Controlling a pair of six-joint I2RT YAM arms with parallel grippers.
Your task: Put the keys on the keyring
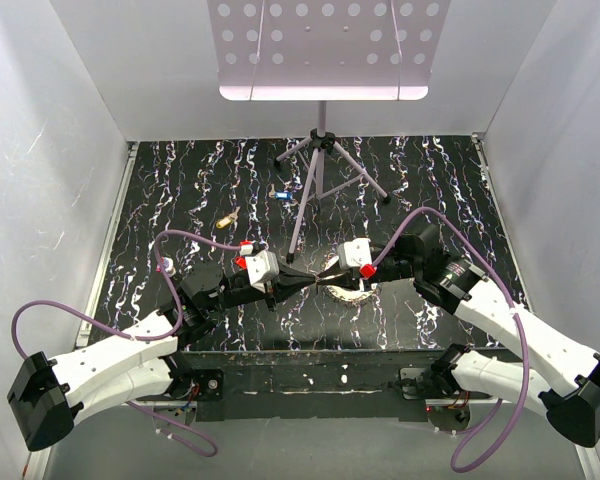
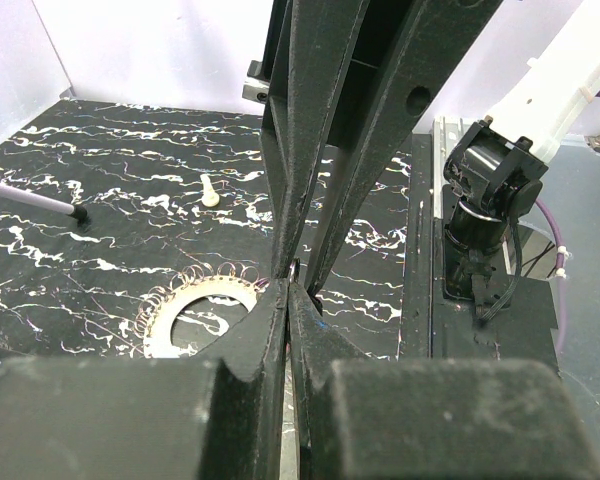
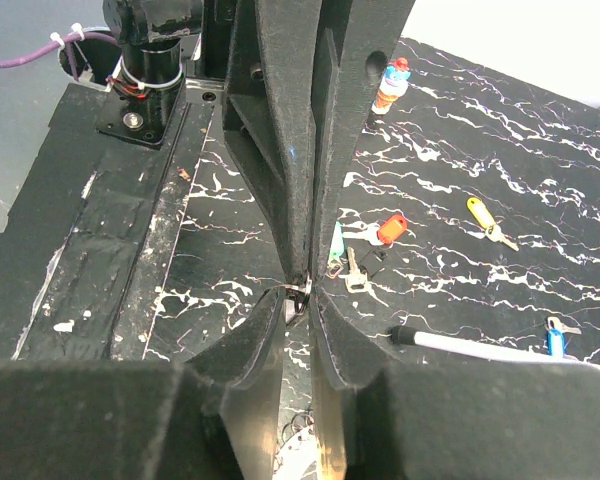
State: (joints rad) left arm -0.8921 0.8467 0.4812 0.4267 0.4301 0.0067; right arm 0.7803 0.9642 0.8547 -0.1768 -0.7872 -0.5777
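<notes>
Tip to tip, likely for threading: right jaws nipping a small silver metal piece, left jaws shut — hold unclear — at the toothed cream-white keyring's 10 o'clock.

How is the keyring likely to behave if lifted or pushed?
The keyring looks thin, flat and plastic or wooden, so probably stiff and light. Lying flat on the table, it likely offers little edge to grip and would slide rather than roll when pushed. The small loops around its rim might snag.
</notes>
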